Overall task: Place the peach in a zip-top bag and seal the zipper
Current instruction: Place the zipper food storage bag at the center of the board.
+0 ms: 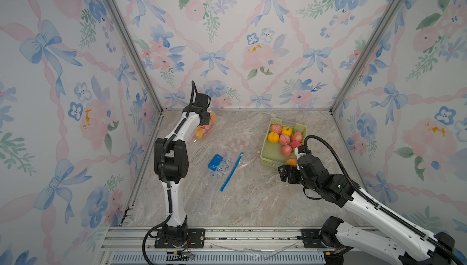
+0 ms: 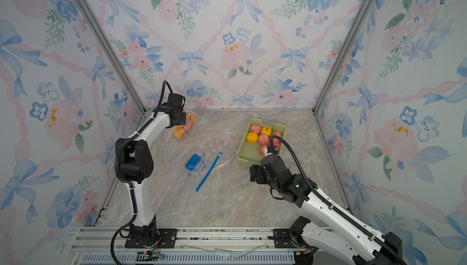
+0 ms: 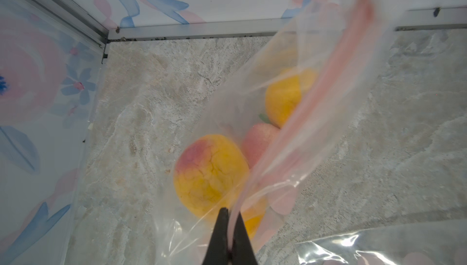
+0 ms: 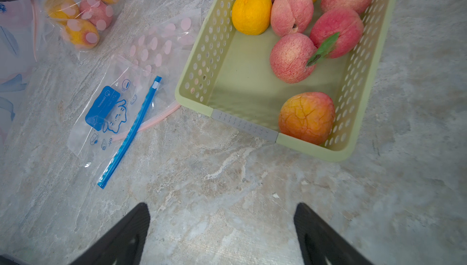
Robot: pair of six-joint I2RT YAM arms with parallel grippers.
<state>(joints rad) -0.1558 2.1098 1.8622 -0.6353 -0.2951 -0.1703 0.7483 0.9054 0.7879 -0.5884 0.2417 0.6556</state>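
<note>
Left wrist, left end effector (image 3: pixel 231 212) clamped on pink-zipper bag (image 3: pixel 290 137), right end effector (image 4: pixel 222 204) spread wide, empty

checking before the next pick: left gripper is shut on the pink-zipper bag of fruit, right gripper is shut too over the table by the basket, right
No: the right gripper is open; the right wrist view shows its jaws spread over the tabletop. The left gripper is shut on the pink-zipper bag.

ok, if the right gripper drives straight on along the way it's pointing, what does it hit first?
Probably bare tabletop: the open right gripper aims down between the blue-zipper bag and the basket. Depth unclear.
</note>
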